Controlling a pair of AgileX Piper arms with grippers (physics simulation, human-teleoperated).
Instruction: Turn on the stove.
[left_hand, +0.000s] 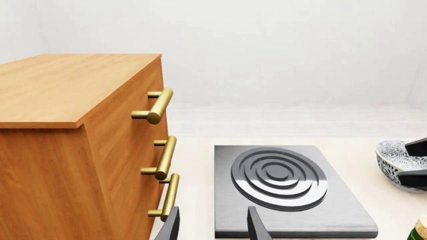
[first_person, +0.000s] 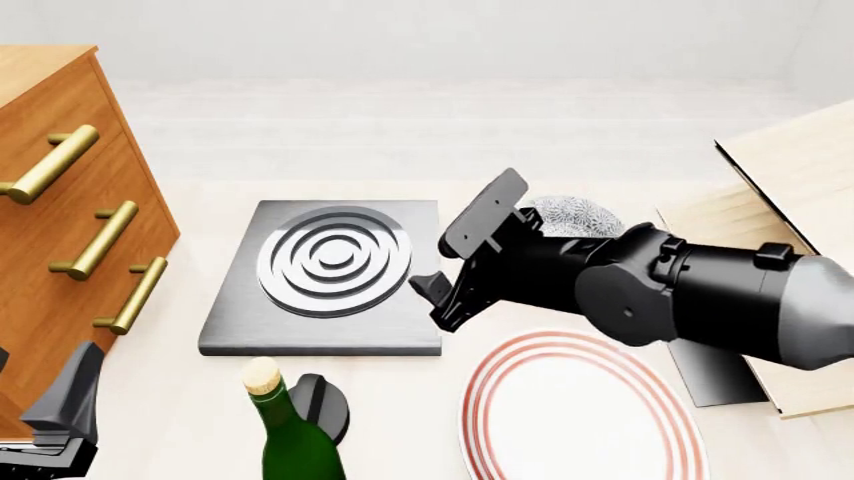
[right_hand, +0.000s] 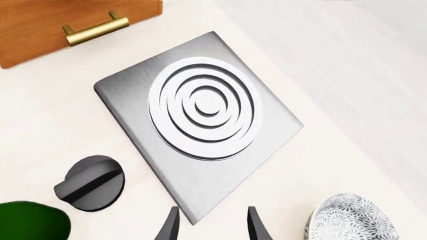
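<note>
The stove (first_person: 400, 225) is a flat dark-grey slab with a silver ring burner (first_person: 334, 260), left of the table's middle. Its small black round knob (first_person: 324, 400) lies on the table in front of the slab, partly behind a green bottle (first_person: 287, 440). My right gripper (first_person: 438, 300) hovers open at the slab's right edge, nothing between its fingers. The right wrist view shows the stove (right_hand: 127, 95) and the knob (right_hand: 90, 182) ahead of the open right gripper (right_hand: 212, 229). My left gripper (first_person: 60, 405) is open, low at the front left, with the stove (left_hand: 333, 210) ahead of it in its wrist view.
A wooden drawer cabinet (first_person: 67, 230) with brass handles stands left of the stove. A red-ringed white plate (first_person: 574, 420) lies at the front right, and a patterned bowl (first_person: 577, 215) sits behind my right arm. A wooden board (first_person: 787, 190) lies at the far right.
</note>
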